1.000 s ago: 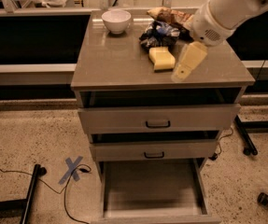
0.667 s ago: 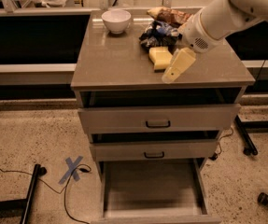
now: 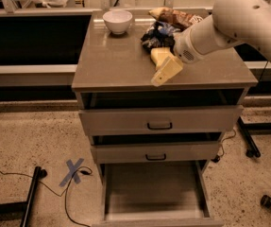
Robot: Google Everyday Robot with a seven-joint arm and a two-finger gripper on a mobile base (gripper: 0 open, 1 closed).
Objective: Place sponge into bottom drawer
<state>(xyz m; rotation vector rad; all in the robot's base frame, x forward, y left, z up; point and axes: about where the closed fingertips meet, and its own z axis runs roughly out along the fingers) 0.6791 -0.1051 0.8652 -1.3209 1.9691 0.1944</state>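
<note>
Gripper is held low over the surface, angled toward the front edge; whether it is apart or together cannot be told. Just behind it the sponge is seen, presumably being lined up for grasping. Well below, the bottom drawer is pulled out, ready to receive it.

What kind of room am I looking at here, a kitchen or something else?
Probably a robot test lab, not a home kitchen. A lone grey drawer cabinet stands on speckled floor with a tape cross and loose cables. A white arm holds its jaws, the gripper, over the cabinet top beside the sponge.
</note>
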